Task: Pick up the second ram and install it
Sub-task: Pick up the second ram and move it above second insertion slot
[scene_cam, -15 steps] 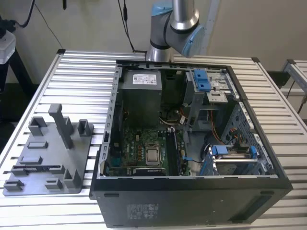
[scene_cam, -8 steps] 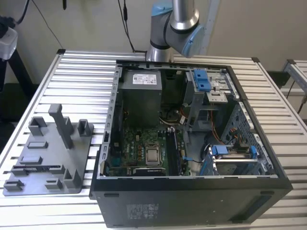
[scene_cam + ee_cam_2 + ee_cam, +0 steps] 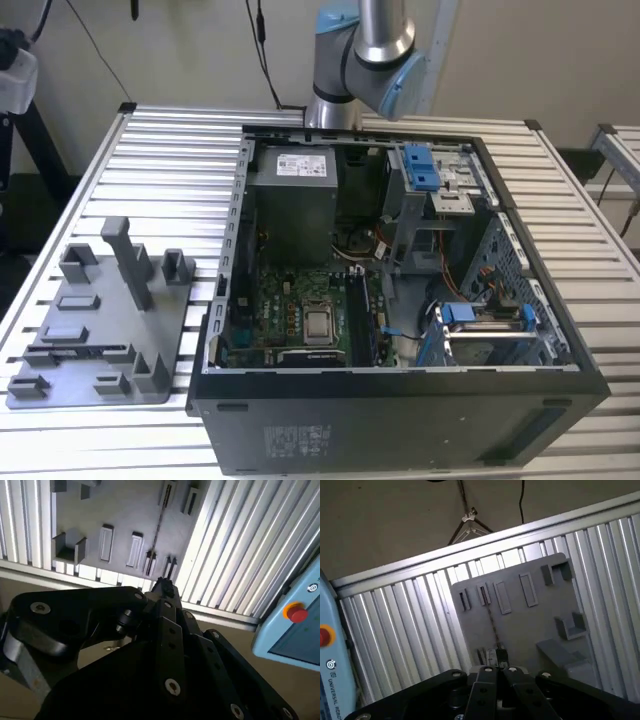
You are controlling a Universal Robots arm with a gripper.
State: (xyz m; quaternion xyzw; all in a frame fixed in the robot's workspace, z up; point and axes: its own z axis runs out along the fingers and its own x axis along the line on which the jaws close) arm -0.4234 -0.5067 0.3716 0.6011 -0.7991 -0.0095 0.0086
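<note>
The second ram lies in a long slot of the gray holder plate, along the plate's near edge. The plate sits on the slatted metal desk at the exterior view's left. In both wrist views the ram appears as a thin dark strip seen edge-on, running lengthwise across the plate between pairs of short slots.

The gripper hangs above the plate and well apart from it. Its black link bars converge to a single tip, so the fingers look drawn together, and there is nothing between them. In both wrist views the tip lines up with one end of the dark strip, and no part of the gripper touches the ram or the plate.

The open computer case lies on its side on the desk to the exterior view's right of the plate. Its mainboard faces up and the square silver-topped processor sits near the middle of the board. The arm rises from the far edge of the desk behind the case.

A light blue pendant with a red button shows at the edge of both wrist views. In the first wrist view, a tripod's legs stand on the floor past the desk's rim.
</note>
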